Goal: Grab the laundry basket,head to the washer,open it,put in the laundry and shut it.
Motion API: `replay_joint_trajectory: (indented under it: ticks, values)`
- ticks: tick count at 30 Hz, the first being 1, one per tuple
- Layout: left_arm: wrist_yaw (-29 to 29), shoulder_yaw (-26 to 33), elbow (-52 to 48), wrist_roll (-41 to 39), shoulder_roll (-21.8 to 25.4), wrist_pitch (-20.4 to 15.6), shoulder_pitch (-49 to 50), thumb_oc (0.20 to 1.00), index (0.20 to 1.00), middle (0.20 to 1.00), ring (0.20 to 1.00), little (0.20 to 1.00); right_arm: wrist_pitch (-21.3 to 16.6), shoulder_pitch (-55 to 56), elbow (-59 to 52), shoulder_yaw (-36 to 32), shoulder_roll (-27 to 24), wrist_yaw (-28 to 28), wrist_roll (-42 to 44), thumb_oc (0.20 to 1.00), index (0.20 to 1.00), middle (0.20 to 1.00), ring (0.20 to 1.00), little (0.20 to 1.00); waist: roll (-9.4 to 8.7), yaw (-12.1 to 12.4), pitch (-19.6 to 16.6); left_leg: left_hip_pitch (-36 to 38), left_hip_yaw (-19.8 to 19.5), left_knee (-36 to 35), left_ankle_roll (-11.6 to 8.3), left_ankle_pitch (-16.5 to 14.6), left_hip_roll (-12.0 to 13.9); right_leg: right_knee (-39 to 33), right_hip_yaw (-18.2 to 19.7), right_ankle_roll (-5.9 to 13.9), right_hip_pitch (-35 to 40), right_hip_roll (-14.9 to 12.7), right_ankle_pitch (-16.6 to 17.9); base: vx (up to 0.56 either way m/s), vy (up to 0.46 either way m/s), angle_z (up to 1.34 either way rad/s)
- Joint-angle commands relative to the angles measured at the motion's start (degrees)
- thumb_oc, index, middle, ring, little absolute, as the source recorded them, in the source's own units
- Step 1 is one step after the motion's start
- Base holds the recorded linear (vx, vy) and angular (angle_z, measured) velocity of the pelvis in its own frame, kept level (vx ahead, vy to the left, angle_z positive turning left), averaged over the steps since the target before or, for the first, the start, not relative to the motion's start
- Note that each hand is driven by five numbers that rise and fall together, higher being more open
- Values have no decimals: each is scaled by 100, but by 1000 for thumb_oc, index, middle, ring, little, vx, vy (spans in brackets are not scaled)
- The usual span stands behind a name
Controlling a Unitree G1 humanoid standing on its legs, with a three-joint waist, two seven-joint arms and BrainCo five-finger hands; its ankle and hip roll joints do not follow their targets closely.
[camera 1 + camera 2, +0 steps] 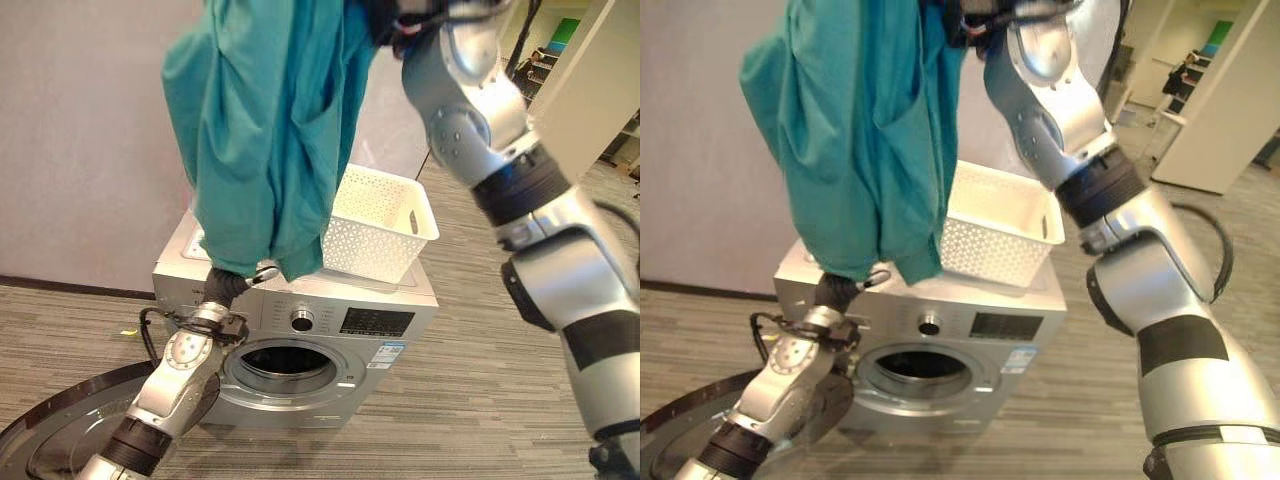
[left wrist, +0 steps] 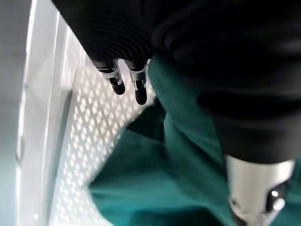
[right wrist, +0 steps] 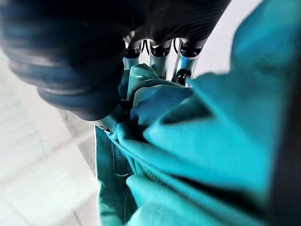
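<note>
The right hand (image 3: 155,56) is raised high at the 12 o'clock edge of the head views. In the right wrist view its fingers (image 3: 181,66) are curled into a bunched fold of the teal garment (image 1: 265,150), so this hand is clenched on the cloth. The garment hangs straight down from that grip as one long bundle. Its lower end reaches the top of the washer (image 1: 300,345), at the 9 o'clock side of the laundry basket (image 1: 385,225).

The laundry basket is white with perforated walls. It stands upright on the washer top, toward the 3 o'clock side, and the hanging cloth covers its near-left corner.

The left hand (image 1: 240,282) is lifted to the bottom end of the garment, just above the front-left edge of the washer top. In the left wrist view its dark-tipped fingers (image 2: 138,92) point outward, with the teal cloth lying against the palm side and the basket wall behind. This hand is open and does not yet grip the cloth.

The washer is silver-grey, with a round dial and a dark display panel on its front. Its drum opening (image 1: 290,368) is exposed. The round door (image 1: 70,425) is swung wide open toward 8 o'clock, low beside the left arm. The floor (image 1: 470,390) is grey striped carpet.
</note>
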Motion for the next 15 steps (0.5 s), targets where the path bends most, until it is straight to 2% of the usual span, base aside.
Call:
replay_joint_trajectory:
  ticks: [1, 2, 9, 15]
  values:
    - [295, -137, -5, 4, -186, -359, -787, 1000, 1000, 1000, 1000, 1000, -488, 91, -190, -595, -134, -224, 256, 200, 200, 200, 200, 200, 176, 27, -281, -370, -106, 18, 233, 173, -5, 16, -77, 311, 190, -430, -68, 0, 0, 0]
    - [422, -113, -42, -34, -323, -393, -954, 1000, 1000, 1000, 1000, 1000, -564, 423, -599, -752, -242, -284, 262, 200, 200, 200, 200, 200, 171, 13, -261, -377, -104, 18, 239, 176, -2, 16, -74, 308, 181, -427, -75, 0, 0, 0]
    - [579, -109, -147, -76, -564, -483, -1353, 1000, 1000, 1000, 1000, 1000, -540, 1139, -1109, -1064, -465, -375, 109, 200, 200, 200, 200, 200, 182, -2, -238, -359, -100, 18, 261, 158, -8, 16, -38, 300, 193, -432, -89, 0, 0, 0]
    - [436, -97, -515, -232, -747, -572, -1364, 1000, 1000, 1000, 1000, 1000, -337, 1761, -1207, -1285, -330, -363, -208, 200, 200, 200, 200, 200, 259, 19, -193, -324, -71, 18, 295, 132, -24, 16, -4, 287, 193, -444, -87, 0, 0, 0]
